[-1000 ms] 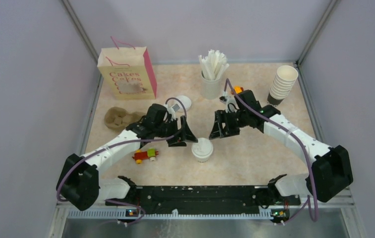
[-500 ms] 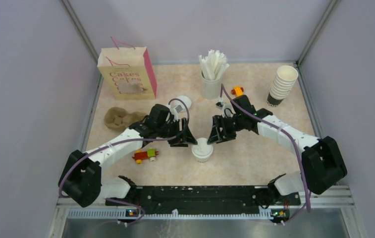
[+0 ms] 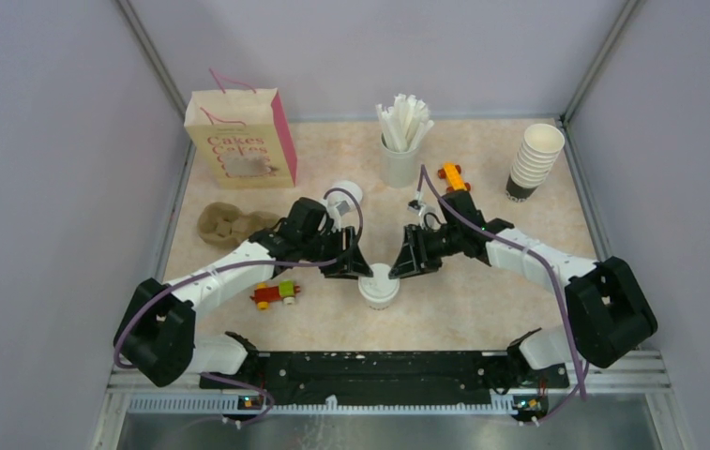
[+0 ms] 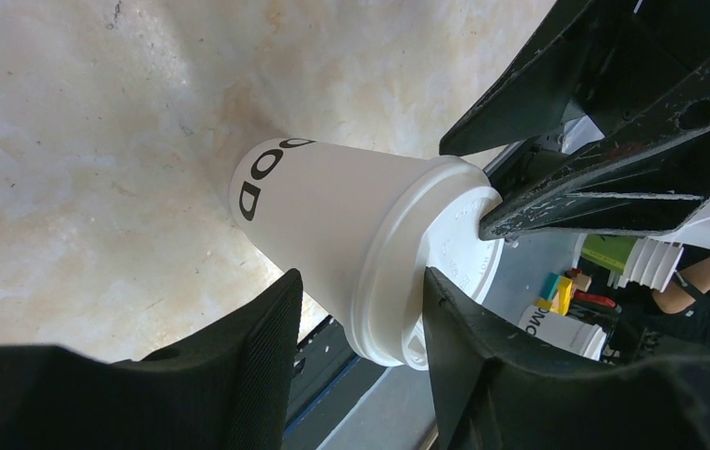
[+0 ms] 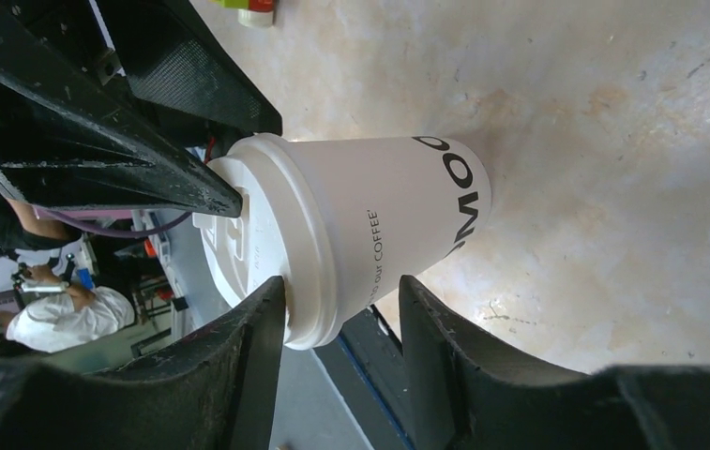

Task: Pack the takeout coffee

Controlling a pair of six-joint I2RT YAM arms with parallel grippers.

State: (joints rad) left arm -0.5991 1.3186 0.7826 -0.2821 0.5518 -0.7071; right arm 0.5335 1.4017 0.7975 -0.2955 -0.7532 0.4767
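The takeout coffee cup (image 3: 379, 291) is a white paper cup with black lettering and a white lid (image 3: 379, 278) on it, standing upright mid-table. My left gripper (image 3: 356, 266) is at its left and my right gripper (image 3: 404, 263) at its right, both at lid height. In the left wrist view the cup (image 4: 323, 211) lies between my open left gripper's (image 4: 362, 281) jaws, which straddle the lid rim (image 4: 398, 281). In the right wrist view my open right gripper (image 5: 341, 281) straddles the lid rim (image 5: 309, 272) too, one finger (image 5: 238, 366) against the lid's edge.
A paper bag (image 3: 241, 141) stands back left, with a brown cup tray (image 3: 222, 223) in front of it. A holder of white sticks (image 3: 400, 145) is at the back centre and a cup stack (image 3: 536, 159) back right. A toy car (image 3: 274, 294), an orange toy (image 3: 453, 176) and a white round item (image 3: 344, 194) lie nearby.
Both grippers have closed in on the cup from either side, down to the lid. The cup has shifted slightly toward the near-left.
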